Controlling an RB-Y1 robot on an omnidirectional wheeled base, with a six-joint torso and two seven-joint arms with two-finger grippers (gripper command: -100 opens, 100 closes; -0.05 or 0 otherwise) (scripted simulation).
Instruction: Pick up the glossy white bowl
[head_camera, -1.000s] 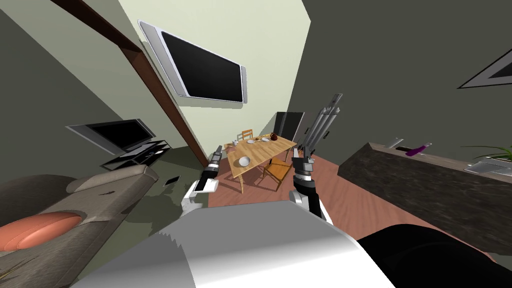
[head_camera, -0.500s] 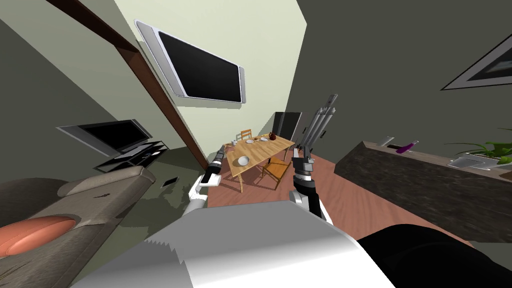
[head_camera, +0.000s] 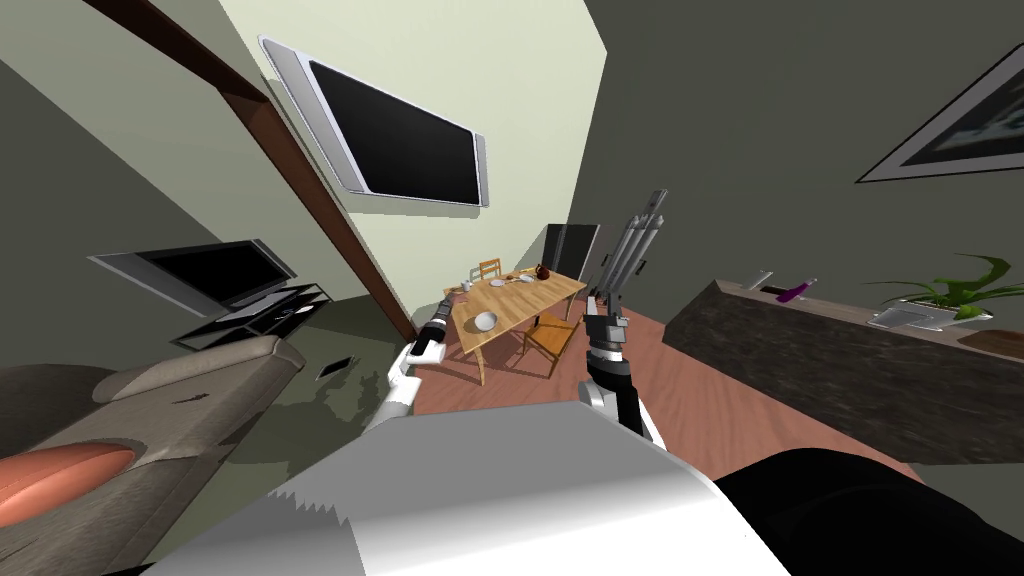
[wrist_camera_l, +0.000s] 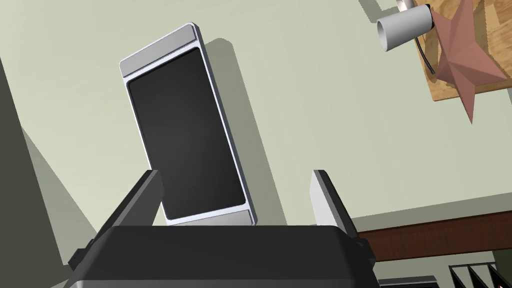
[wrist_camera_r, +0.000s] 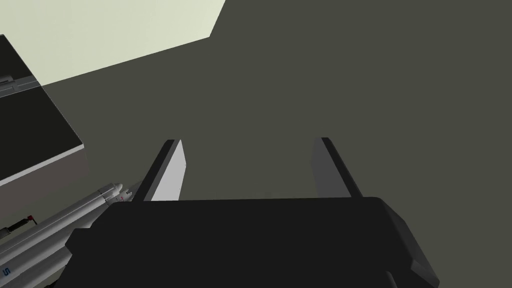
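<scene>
Seen from the head, the white bowl (head_camera: 486, 321) is sitting on the wooden table (head_camera: 545, 292) ahead, well apart from both arms. At the left wrist, the left gripper (wrist_camera_l: 235, 175) is holding its fingers spread wide, gripping nothing. At the right wrist, the right gripper (wrist_camera_r: 247, 142) is likewise gaping and empty.

White bowl (head_camera: 485, 321) on wooden table (head_camera: 528, 301)

Wooden table (head_camera: 535, 293), chair (head_camera: 553, 338) beside; screen (head_camera: 400, 140) on wall.
</scene>
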